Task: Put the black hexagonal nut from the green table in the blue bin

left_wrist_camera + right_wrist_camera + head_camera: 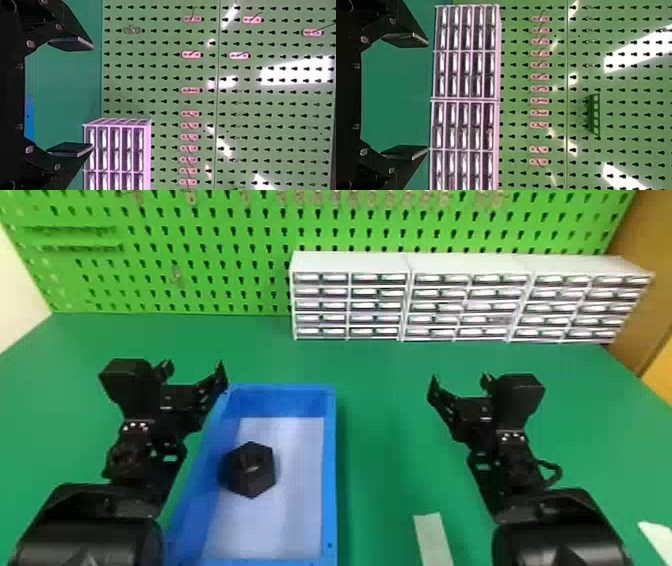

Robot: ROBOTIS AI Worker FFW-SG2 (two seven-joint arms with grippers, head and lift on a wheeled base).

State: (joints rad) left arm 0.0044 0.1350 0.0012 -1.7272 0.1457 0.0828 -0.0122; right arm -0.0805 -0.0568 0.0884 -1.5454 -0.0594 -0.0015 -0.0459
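The black hexagonal nut (251, 470) lies inside the blue bin (328, 470), on its pale floor toward the left wall. My left gripper (195, 370) is beside the bin's far left corner, open and holding nothing; in the left wrist view the left gripper (71, 97) has its two fingers wide apart. To the right of the bin, over the green table (385, 415), my right gripper (460, 382) is open too, and the right wrist view shows a broad gap between the fingers of the right gripper (405, 97). Neither gripper touches the nut.
White drawer cabinets (350, 262) line the back right of the table before a green pegboard (200, 250). A pale strip (433, 537) lies on the table between the bin and the right arm, and another pale piece (657, 540) at the right edge.
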